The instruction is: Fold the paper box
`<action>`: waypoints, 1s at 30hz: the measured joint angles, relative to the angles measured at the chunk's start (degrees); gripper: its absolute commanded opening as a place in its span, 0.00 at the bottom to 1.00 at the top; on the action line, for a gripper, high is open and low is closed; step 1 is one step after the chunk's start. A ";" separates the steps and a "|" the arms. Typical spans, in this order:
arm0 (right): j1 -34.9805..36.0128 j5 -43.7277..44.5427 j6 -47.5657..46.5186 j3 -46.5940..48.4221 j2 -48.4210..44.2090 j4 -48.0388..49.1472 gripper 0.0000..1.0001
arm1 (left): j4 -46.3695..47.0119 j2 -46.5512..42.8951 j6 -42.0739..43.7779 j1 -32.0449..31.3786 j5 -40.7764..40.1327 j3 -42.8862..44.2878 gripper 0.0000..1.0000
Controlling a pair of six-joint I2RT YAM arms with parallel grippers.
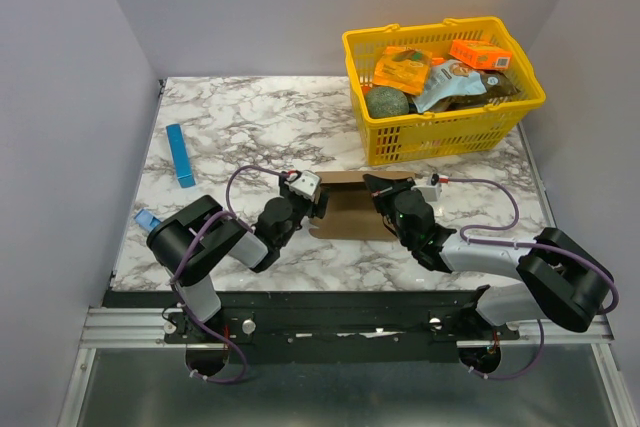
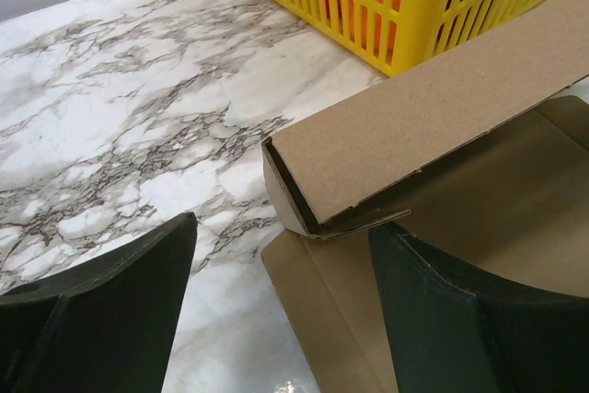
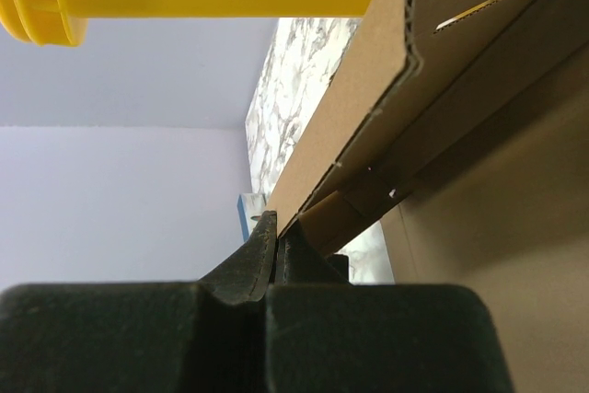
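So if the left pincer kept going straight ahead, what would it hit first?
Probably the paper box, its folded-up wall lying just ahead of the open left pincer; the yellow basket stands beyond it.

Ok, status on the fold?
Left gripper open at the raised wall's end. Right gripper shut, apparently pinching paper box edge. One wall folded, base flat. Yellow basket close behind.

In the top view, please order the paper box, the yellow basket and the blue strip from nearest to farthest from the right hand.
1. paper box: right at the right hand, in the middle.
2. yellow basket: just behind it, at the far right.
3. blue strip: far over on the left side.
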 measured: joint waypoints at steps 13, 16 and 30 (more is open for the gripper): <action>0.00 -0.31 -0.02 0.63 0.02 -0.37 0.01 | -0.07 0.35 0.87 0.11 1.70 1.22 0.67; 0.00 -0.39 -0.02 0.68 0.11 -0.48 0.01 | -0.07 0.85 0.87 0.20 1.97 1.70 0.61; 0.00 -0.83 -0.04 1.38 0.83 -0.94 0.01 | -0.02 2.54 -1.55 0.81 2.36 2.45 0.36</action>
